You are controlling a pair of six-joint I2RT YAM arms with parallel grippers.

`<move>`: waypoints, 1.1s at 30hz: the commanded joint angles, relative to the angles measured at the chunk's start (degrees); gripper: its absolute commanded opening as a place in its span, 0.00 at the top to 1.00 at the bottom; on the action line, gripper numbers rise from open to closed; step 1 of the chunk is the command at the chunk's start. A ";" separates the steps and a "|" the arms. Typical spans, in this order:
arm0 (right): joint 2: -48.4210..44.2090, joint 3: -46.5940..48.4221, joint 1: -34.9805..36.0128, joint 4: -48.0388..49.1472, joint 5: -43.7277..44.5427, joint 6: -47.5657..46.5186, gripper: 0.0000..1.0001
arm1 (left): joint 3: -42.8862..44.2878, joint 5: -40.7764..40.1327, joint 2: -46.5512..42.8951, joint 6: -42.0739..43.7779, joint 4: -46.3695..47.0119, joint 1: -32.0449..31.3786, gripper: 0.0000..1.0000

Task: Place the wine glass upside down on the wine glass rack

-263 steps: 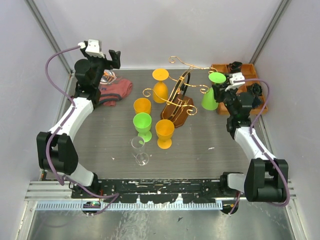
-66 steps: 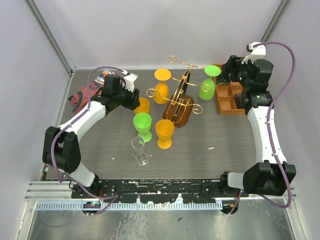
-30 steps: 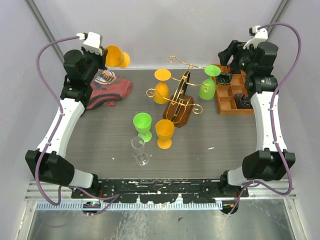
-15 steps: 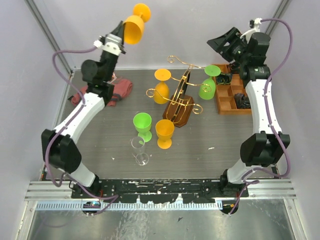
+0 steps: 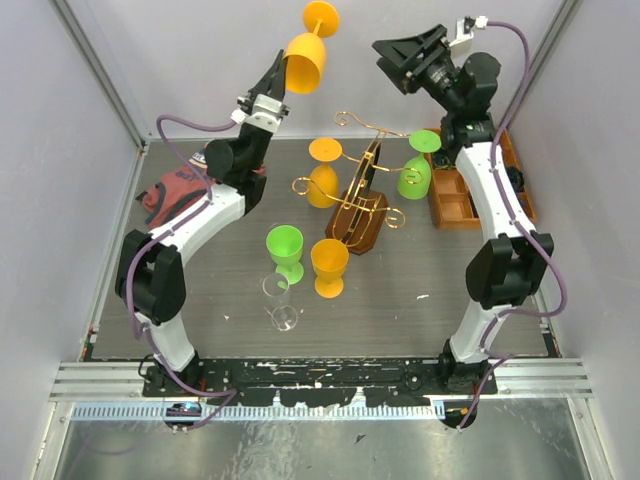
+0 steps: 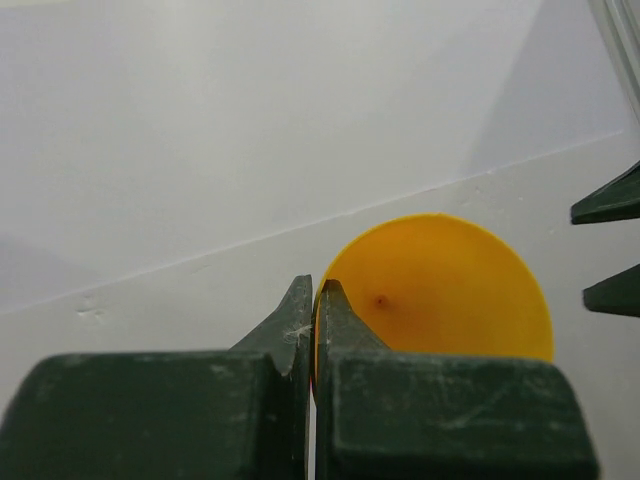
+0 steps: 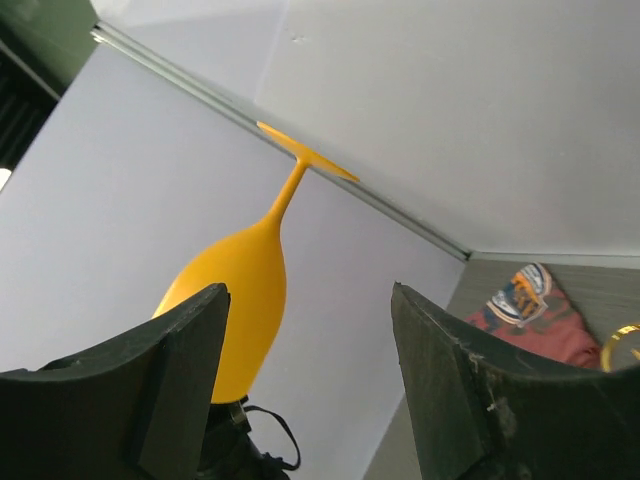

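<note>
My left gripper [image 5: 279, 82] is raised high above the table's back edge, shut on the rim of an orange wine glass [image 5: 306, 58] whose foot [image 5: 321, 15] points up. In the left wrist view the fingertips [image 6: 300, 300] pinch the rim, with the orange bowl [image 6: 440, 290] just behind them. My right gripper [image 5: 402, 55] is also raised and open, facing the glass from the right with a gap between them. Between its fingers the right wrist view shows the wine glass [image 7: 240, 300]. The gold wine glass rack [image 5: 362, 180] on its wooden base [image 5: 352, 225] carries an inverted orange glass [image 5: 322, 172] and a green one [image 5: 417, 172].
A green glass [image 5: 285, 248] and an orange glass [image 5: 329, 266] stand in front of the rack. A clear glass [image 5: 280, 302] stands nearer me. A red cloth [image 5: 172, 192] is at the back left, and an orange compartment tray [image 5: 462, 205] is at the right.
The left arm has carried the orange glass higher and to the right, turning its foot upward. The right arm has swung up and left toward it, jaws now open.
</note>
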 commanded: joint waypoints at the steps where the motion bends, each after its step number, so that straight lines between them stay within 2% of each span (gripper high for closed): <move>1: 4.09 6.59 2.08 12.29 -2.04 8.65 0.29 | 0.38 -2.42 -0.91 0.42 6.91 -0.91 1.00; 8: 8.94 10.74 4.32 19.84 -1.52 12.58 0.29 | -2.58 -2.49 -1.69 0.27 7.15 -1.71 1.00; 33: 14.05 10.84 10.29 25.98 -1.31 15.26 0.37 | -3.97 -1.03 -1.60 -0.65 7.63 -3.68 1.00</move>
